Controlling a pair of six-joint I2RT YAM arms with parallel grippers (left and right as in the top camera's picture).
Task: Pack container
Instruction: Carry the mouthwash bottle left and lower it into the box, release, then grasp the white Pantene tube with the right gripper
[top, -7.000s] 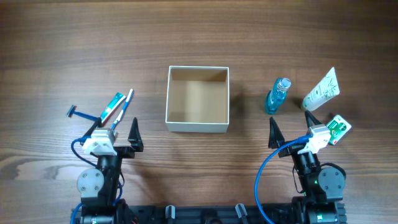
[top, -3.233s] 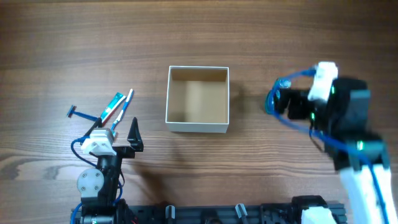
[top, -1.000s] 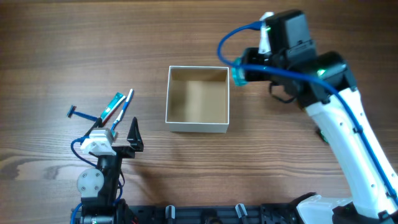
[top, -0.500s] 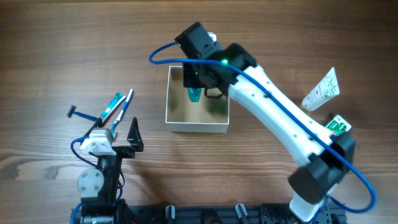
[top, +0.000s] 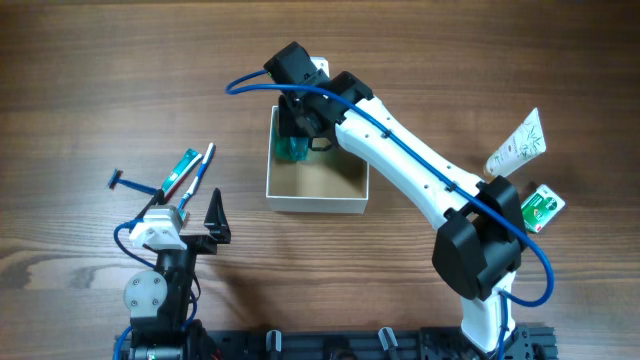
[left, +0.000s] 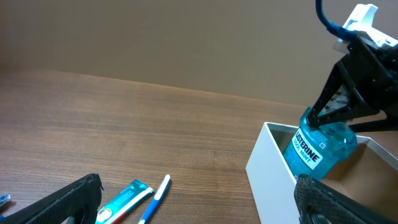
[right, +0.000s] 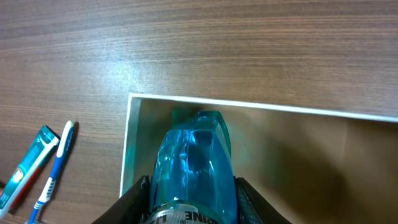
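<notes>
The container (top: 317, 205) is a square white box with a tan inside, at the table's middle. My right gripper (top: 297, 135) reaches over its far left corner, shut on a blue mouthwash bottle (top: 293, 148). The bottle hangs tilted, its lower end inside the container. In the right wrist view the bottle (right: 193, 162) fills the space between my fingers, above the container's corner (right: 249, 104). From the left wrist the bottle (left: 320, 146) shows behind the container's white wall (left: 267, 180). My left gripper (top: 188, 205) rests open near the front left, holding nothing.
A toothpaste tube (top: 180, 170), a blue toothbrush (top: 200, 172) and a razor (top: 122, 181) lie left of the container. A white tube (top: 518, 145) and a small green box (top: 541, 206) lie at the right. The right arm stretches across the container's right side.
The right gripper has carried the bottle a long way left, into the container's far left corner. The left arm has not moved.
</notes>
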